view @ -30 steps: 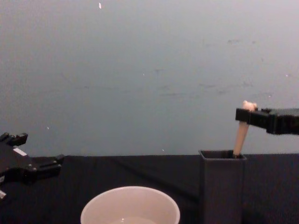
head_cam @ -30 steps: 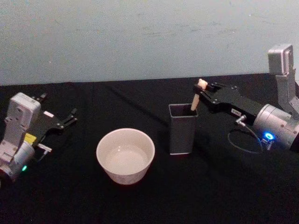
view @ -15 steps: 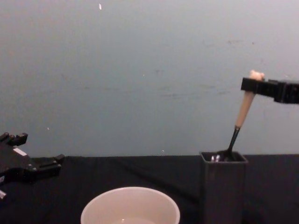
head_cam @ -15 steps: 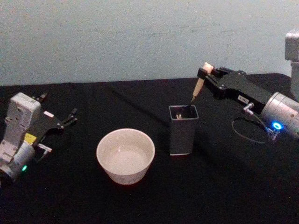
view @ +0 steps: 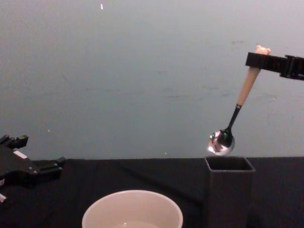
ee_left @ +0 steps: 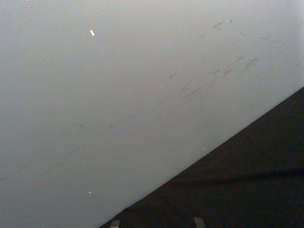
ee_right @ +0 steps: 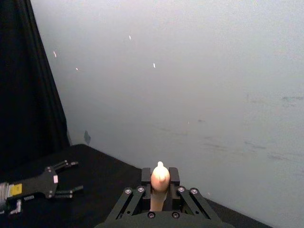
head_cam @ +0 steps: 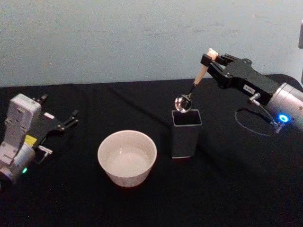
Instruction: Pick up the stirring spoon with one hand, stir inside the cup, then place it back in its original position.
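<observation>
My right gripper (head_cam: 208,60) (view: 252,59) (ee_right: 160,187) is shut on the top of the stirring spoon (head_cam: 196,81) (view: 242,92), just under its small bear head (ee_right: 160,175). The spoon hangs tilted, and its shiny bowl (head_cam: 182,102) (view: 221,142) is clear of the dark grey square holder (head_cam: 185,134) (view: 229,192), a little above its open top. The cream-white cup (head_cam: 127,158) (view: 132,210) stands on the black table left of the holder. My left gripper (head_cam: 72,118) (view: 54,167) rests open at the table's left side, far from both.
A black cloth (head_cam: 151,203) covers the table, and a pale wall (head_cam: 142,38) stands behind it. A loop of cable (head_cam: 253,124) lies under the right arm. In the right wrist view the left gripper (ee_right: 66,178) shows farther off on the cloth.
My right gripper has risen with the spoon. The spoon's bowl has come up out of the holder and now hangs above its rim. The left arm has stayed still.
</observation>
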`<state>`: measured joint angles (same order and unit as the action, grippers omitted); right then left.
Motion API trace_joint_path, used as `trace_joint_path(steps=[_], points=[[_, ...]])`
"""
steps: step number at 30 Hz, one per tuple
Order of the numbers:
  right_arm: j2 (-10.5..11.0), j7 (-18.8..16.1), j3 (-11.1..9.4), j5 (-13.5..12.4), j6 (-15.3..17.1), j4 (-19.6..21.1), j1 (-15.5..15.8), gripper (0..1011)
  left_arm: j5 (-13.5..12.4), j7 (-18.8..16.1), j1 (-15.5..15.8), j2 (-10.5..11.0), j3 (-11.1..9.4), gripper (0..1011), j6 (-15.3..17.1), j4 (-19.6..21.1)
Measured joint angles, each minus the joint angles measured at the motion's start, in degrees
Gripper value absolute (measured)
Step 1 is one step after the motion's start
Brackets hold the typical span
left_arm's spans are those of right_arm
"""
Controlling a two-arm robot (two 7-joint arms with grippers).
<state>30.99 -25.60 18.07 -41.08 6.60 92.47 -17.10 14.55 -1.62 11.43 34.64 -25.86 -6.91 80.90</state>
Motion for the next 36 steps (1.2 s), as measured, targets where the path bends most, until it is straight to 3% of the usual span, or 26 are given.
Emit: trace_joint_path(steps=[9,21,22,36], points=[[-0.7,0.2,1.6,-1.0,0.3,0.1,-1.3,214,0.0,0.0,0.0,0.0,0.0,1001,0.0,0.0],[-2.4,-1.1,6.0,-1.5,0.8,0.0,-3.1,214,0.0,0.0,0.0,0.0,0.0,1001,0.0,0.0],[-2.6,-1.7,7.4,-1.4,0.9,-0.2,-3.5,214,0.0,0.0,0.0,0.0,0.0,1001,0.0,0.0],[-3.1,-4.3,12.9,2.9,-0.6,-2.2,-4.4,214,0.0,0.0,0.0,0.0,0.0,1001,0.0,0.0]])
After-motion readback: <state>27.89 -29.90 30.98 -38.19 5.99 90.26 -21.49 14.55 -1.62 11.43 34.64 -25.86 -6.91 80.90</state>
